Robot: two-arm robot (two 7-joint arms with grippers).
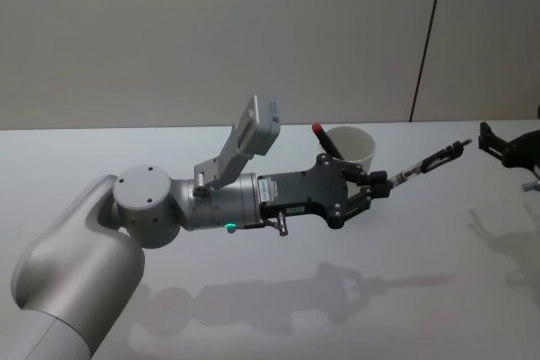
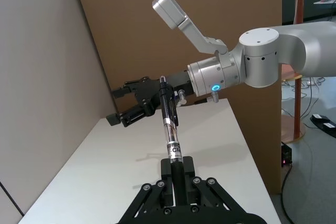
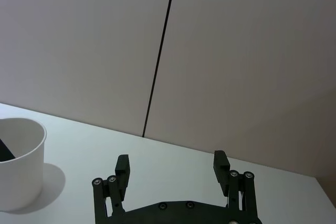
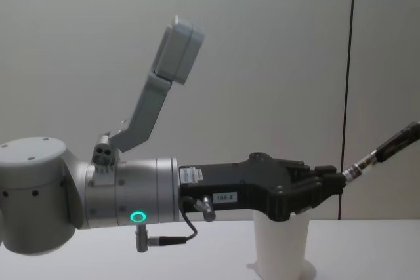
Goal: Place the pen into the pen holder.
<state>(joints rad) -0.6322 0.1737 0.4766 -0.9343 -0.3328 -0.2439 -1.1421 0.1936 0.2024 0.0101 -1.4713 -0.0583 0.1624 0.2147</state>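
White pen holder (image 1: pixel 359 147); red-capped pen (image 1: pixel 324 136); black-and-clear pen (image 2: pixel 169 124); black left tool (image 2: pixel 177 167), black right tool (image 3: pixel 170 162); grey-white table (image 1: pixel 439 276).

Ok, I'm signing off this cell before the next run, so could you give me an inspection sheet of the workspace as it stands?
Surface: white table, with the arm's shadow on it.
Job's things: white paper cup stands upright on the table; a red-capped pen leans inside it; a clear-barrelled pen is held in the air, pointing at the right hand.
Clutter: nothing seen.
Grippers: left hand shut on the clear-barrelled pen's end, on the robot's side of the cup; right hand open, a small gap short of that pen's far tip.
Cables: short black cable loops under the left wrist.
Surroundings: grey wall panels; brown board behind the right arm.
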